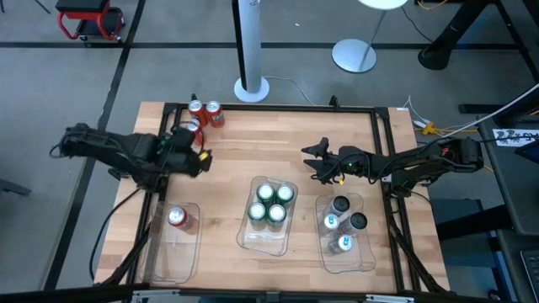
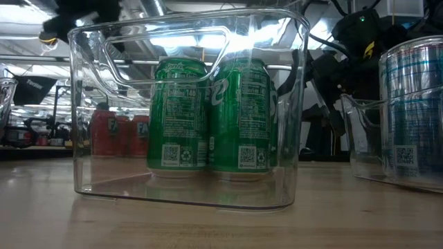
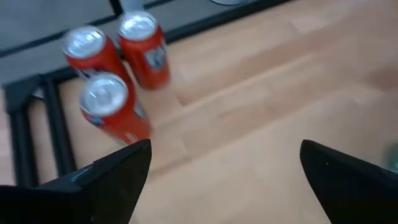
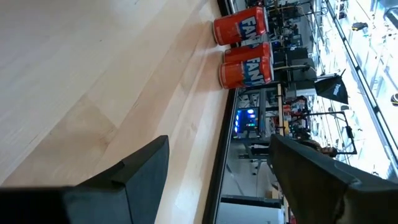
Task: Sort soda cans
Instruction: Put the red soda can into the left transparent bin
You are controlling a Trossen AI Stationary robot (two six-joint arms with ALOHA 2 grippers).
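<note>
Three red cans [image 1: 202,116] stand at the worktop's [image 1: 253,151] far left corner; my left gripper [image 1: 199,156] reaches high above the table toward them, fingers [image 3: 118,180] spread wide and empty. Right of it, my right gripper [image 1: 313,160] stretches over the middle, fingers [image 4: 134,177] parted, grasping nothing.

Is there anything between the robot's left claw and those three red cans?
No. In the left wrist view, only bare table lies between the open left gripper and the three red cans.
</note>
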